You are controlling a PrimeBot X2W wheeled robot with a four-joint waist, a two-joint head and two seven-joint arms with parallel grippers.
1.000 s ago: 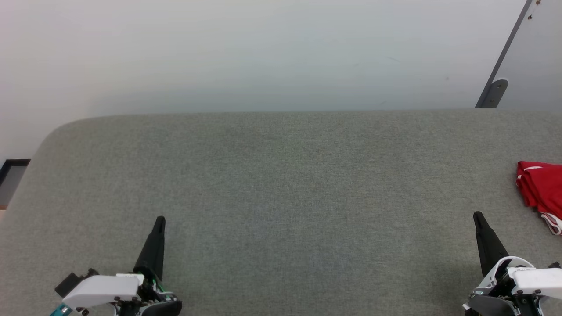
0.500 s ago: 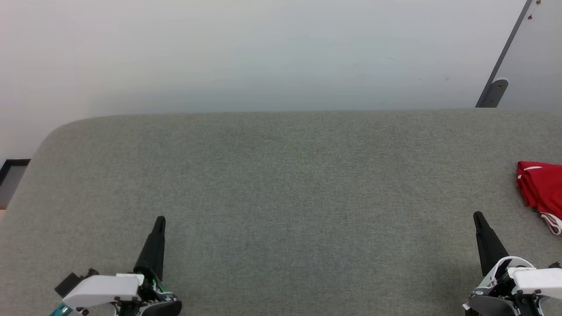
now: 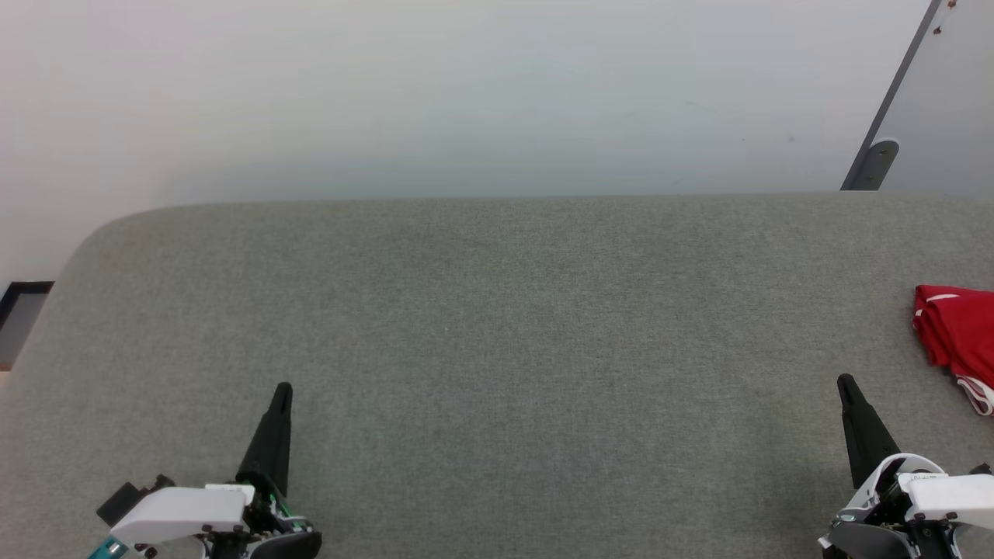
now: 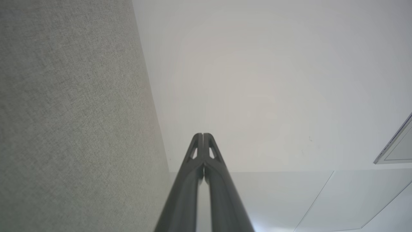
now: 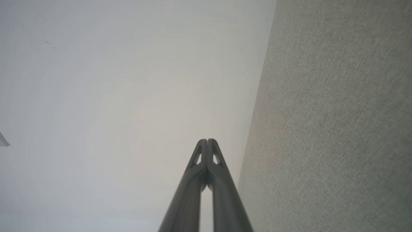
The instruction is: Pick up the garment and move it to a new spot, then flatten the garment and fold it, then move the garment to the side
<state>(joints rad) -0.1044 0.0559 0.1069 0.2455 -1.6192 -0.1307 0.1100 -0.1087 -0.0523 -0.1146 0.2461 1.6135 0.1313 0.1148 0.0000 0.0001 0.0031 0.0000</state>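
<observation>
The garment (image 3: 959, 335) lies bunched at the far right edge of the head view, red with a bit of white trim, partly cut off by the frame. My right gripper (image 3: 844, 382) rests shut at the lower right, a short way to the garment's left and nearer me, not touching it. At the lower left my left gripper (image 3: 283, 388) is also shut and holds nothing. In the left wrist view the left gripper (image 4: 203, 134) has its tips pressed together. The right gripper (image 5: 207, 140) looks the same in the right wrist view.
A wide grey fabric-covered table (image 3: 497, 326) spans the head view, its rounded corner at the far left. Beyond it is a pale wall (image 3: 466, 93) and a grey slanted post (image 3: 877, 159) at the upper right. A dark frame (image 3: 15, 299) sits at the left edge.
</observation>
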